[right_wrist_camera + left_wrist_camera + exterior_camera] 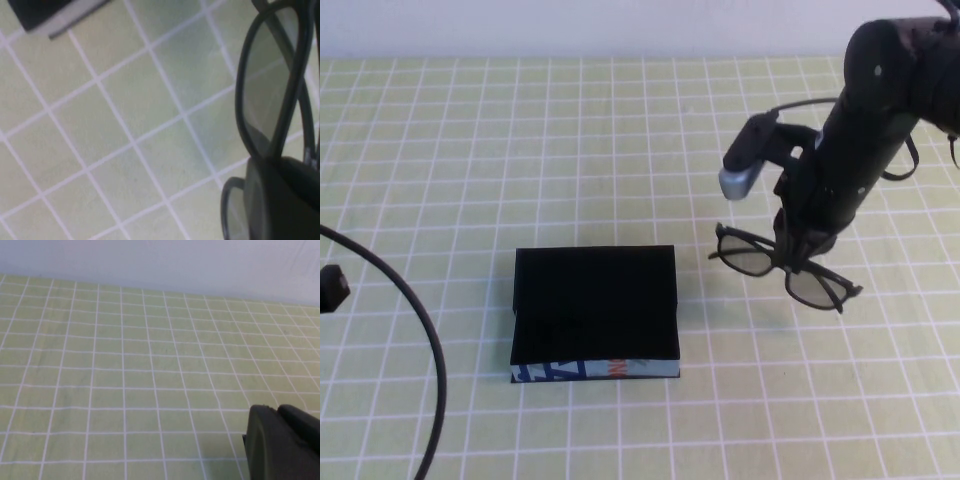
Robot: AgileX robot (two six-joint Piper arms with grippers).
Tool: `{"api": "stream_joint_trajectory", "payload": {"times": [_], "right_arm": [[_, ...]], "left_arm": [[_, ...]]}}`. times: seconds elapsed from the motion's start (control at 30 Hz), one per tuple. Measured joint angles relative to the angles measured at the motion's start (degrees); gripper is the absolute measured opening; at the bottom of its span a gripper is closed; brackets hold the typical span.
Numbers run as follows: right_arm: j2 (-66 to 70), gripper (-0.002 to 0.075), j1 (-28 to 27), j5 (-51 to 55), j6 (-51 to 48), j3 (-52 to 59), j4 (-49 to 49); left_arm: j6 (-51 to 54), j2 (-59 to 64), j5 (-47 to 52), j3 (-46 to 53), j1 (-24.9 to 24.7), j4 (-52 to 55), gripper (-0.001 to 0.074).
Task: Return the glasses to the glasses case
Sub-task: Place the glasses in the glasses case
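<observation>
The glasses (748,259), black-framed with greyish lenses, hang a little above the checked cloth just right of the glasses case (595,305). My right gripper (800,252) is shut on them at the bridge, pointing down. In the right wrist view a lens (265,85) shows beside the dark finger (280,200), and a corner of the case (37,11) lies further off. The case is a flat black box with a light blue printed front edge (595,370). My left gripper (280,437) is shut and empty over bare cloth at the far left (332,288).
A black cable (420,330) curves across the left side of the table. The green checked cloth (570,150) covers the table, with a white wall behind it.
</observation>
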Motion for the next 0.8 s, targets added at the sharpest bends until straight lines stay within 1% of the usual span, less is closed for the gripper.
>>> {"api": "stream_joint_trajectory", "payload": {"times": [0.2, 0.3, 0.4, 0.53, 0.67, 0.8], "right_arm": [[0.10, -0.0002, 0.24, 0.81, 0.00, -7.57, 6.22], [0.10, -0.0002, 1.67, 0.94, 0.00, -10.23, 7.50], [0.10, -0.0002, 4.07, 1.10, -0.48, -11.78, 7.88], [0.32, -0.0002, 8.79, 1.39, -2.13, -12.67, 7.88], [2.72, -0.0002, 13.25, 1.64, -2.64, -14.73, 8.10], [6.29, -0.0003, 16.28, 1.58, -2.78, -17.74, 8.10]], "left_arm": [[0.00, 0.00, 0.21, 0.00, 0.00, 0.00, -0.0001], [0.00, 0.00, 0.21, 0.00, -0.03, 0.00, -0.0001], [0.00, 0.00, 0.21, 0.00, -0.03, 0.00, -0.0001], [0.00, 0.00, 0.21, 0.00, -0.03, 0.00, -0.0001], [0.00, 0.00, 0.21, 0.00, -0.03, 0.00, -0.0001], [0.00, 0.00, 0.21, 0.00, -0.03, 0.00, -0.0001]]}}
